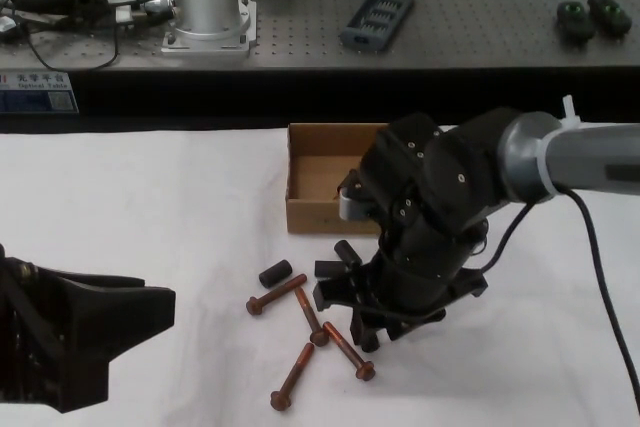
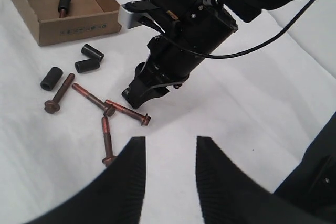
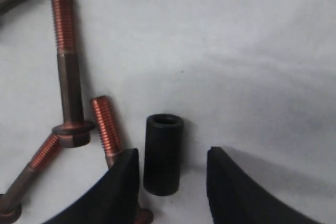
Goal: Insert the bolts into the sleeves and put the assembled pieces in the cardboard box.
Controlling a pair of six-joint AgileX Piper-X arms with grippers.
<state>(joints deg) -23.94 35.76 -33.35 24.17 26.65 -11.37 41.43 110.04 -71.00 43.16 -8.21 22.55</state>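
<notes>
Sleeve grasp in hand, one assembled piece already in the box

A black cylindrical sleeve (image 3: 163, 153) is seen lying on the white-covered bench (image 3: 252, 51) between the open right jaws, one finger just beside it and the other apart, so nothing is gripped yet. Four copper-coloured flanged bolts (image 2: 93, 99) are scattered close by, with the open brown cardboard box (image 2: 73, 24) just beyond them; a bolt seated in a sleeve (image 2: 63, 1) lies inside it. The left jaws hang open and empty above the bench, near the bolts. The step is judged to be the pick-up of this sleeve: the right jaws must be closed squarely on it without the neighbouring threaded bolt (image 3: 107, 124) being caught, after which a bolt can be taken by the left jaws for insertion
</notes>
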